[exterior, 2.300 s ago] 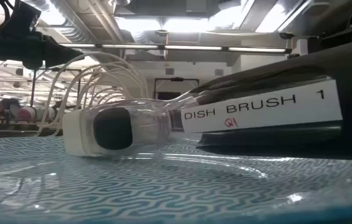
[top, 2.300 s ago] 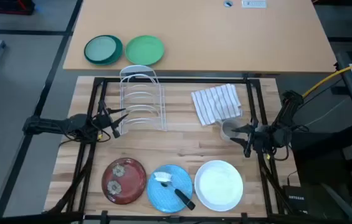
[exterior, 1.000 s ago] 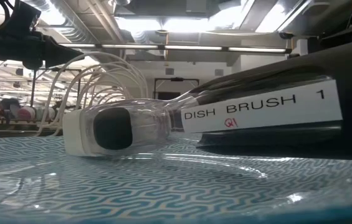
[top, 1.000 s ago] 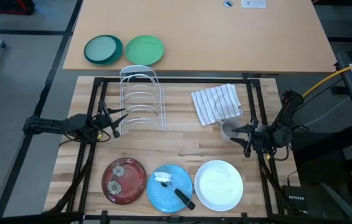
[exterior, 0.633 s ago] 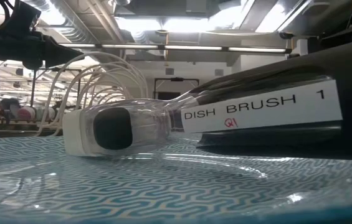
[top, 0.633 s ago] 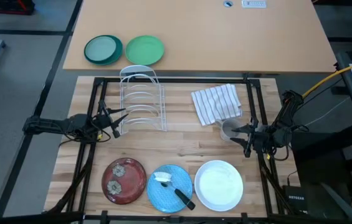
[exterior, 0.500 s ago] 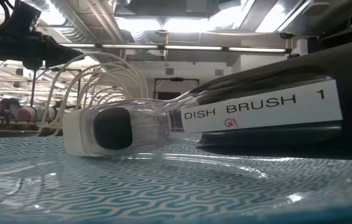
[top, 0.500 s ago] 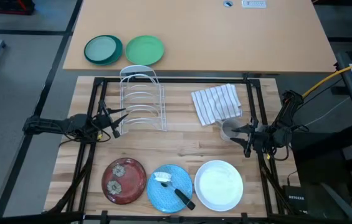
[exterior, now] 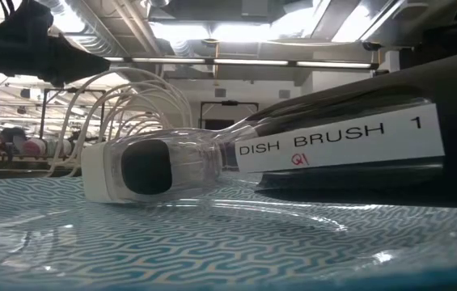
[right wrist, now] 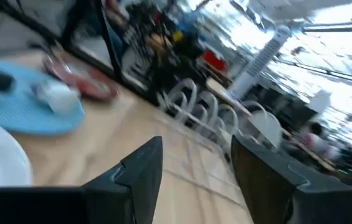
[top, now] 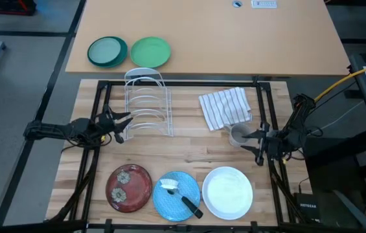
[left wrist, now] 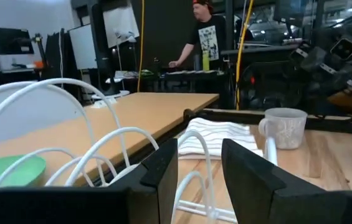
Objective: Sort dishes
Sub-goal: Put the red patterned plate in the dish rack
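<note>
Hovering spread and empty beside the grey cup [top: 238,135], right hand [top: 258,144] with the white plate [top: 227,192] off to the front; left hand [top: 119,125] idling half-spread, empty, at the wire rack [top: 147,103]

The wooden table [top: 189,155] carries three plates [top: 129,188], a wire rack [top: 147,103], a striped towel [top: 225,107] and a cup [top: 238,135]

A tan desk [top: 202,32] stands behind the worktable, under what look like ceiling lights [exterior: 188,31].
</note>
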